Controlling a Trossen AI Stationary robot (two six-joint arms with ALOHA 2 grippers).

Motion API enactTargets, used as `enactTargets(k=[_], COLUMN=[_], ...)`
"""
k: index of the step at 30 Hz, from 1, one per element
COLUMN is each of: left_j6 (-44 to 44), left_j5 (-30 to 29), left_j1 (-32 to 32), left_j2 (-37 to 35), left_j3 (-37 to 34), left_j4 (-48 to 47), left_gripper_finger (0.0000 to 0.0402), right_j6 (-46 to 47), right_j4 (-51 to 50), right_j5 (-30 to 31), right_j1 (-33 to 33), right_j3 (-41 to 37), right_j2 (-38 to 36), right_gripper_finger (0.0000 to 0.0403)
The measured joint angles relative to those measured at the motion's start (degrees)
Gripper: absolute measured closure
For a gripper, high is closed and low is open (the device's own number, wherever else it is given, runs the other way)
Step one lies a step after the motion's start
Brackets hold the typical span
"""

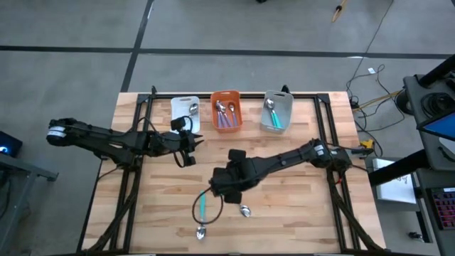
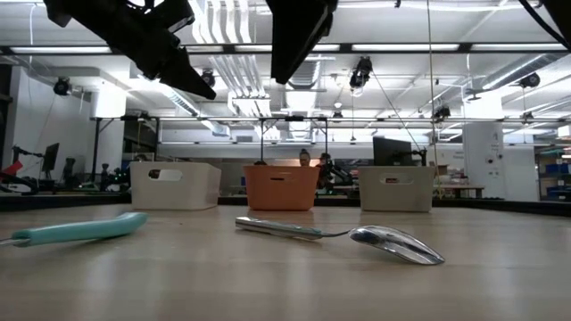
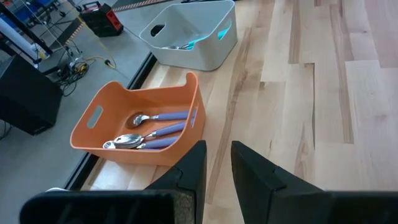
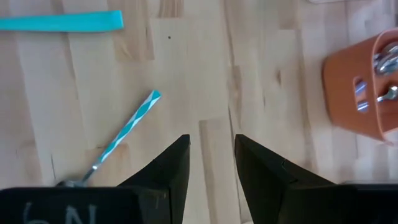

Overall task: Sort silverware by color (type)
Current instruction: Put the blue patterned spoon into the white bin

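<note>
Two spoons lie flat on the wooden table near its front. One has a plain teal handle (image 1: 202, 208) (image 4: 62, 22). The other has a teal-and-white striped handle (image 4: 124, 135), and its metal bowl (image 1: 245, 210) (image 2: 397, 243) shows beside my right gripper. My right gripper (image 1: 222, 190) (image 4: 211, 163) hangs open above the table between them, slanting down, with nothing between its fingers. My left gripper (image 1: 190, 146) (image 3: 217, 163) waits open and empty above the table in front of the white bin (image 1: 186, 112).
Three bins stand in a row at the far edge. The white one (image 2: 174, 185) has a spoon in it, the orange one (image 1: 227, 110) (image 3: 134, 127) has purple-handled spoons, and the grey one (image 1: 277, 110) (image 3: 193, 37) has teal-handled spoons. Bare wood lies at the table's right and near left.
</note>
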Motion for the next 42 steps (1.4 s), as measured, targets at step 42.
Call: enactTargets(k=[42], left_j6=[0.0], left_j5=[1.8], left_j1=[0.0], left_j2=[0.0], left_j3=[0.0], left_j4=[0.0], left_gripper_finger=[0.0345], right_j6=[-6.6], right_j4=[0.1], right_j5=[7.6], right_j1=[0.0], right_j3=[-0.1], right_j2=[-0.5], right_gripper_finger=[0.0285])
